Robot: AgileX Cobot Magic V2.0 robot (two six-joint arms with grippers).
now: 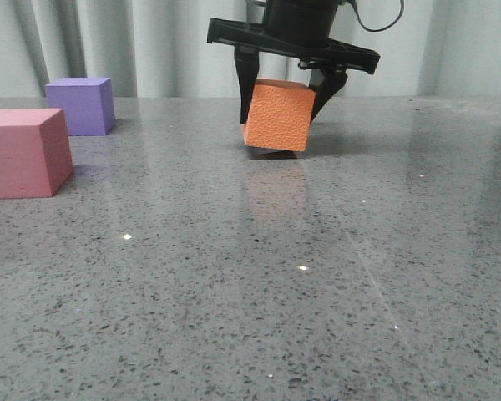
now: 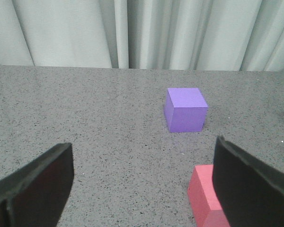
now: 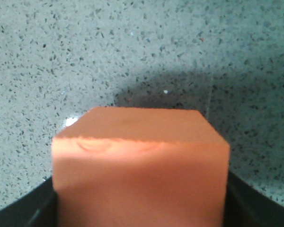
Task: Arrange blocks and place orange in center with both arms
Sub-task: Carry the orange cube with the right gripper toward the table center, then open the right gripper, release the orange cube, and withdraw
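My right gripper (image 1: 282, 98) is shut on the orange cube (image 1: 278, 115) and holds it tilted, its lower edge just above or touching the grey table. The cube fills the right wrist view (image 3: 139, 165) between the dark fingers. The pink cube (image 1: 23, 152) sits at the left edge of the front view, the purple cube (image 1: 83, 105) behind it. In the left wrist view my left gripper (image 2: 142, 182) is open and empty. The pink cube (image 2: 204, 194) lies by its right finger (image 2: 251, 189), and the purple cube (image 2: 185, 109) stands farther ahead.
The grey speckled table (image 1: 259, 276) stretches across the front view. A pale curtain (image 1: 117, 42) hangs behind its far edge. The left arm does not show in the front view.
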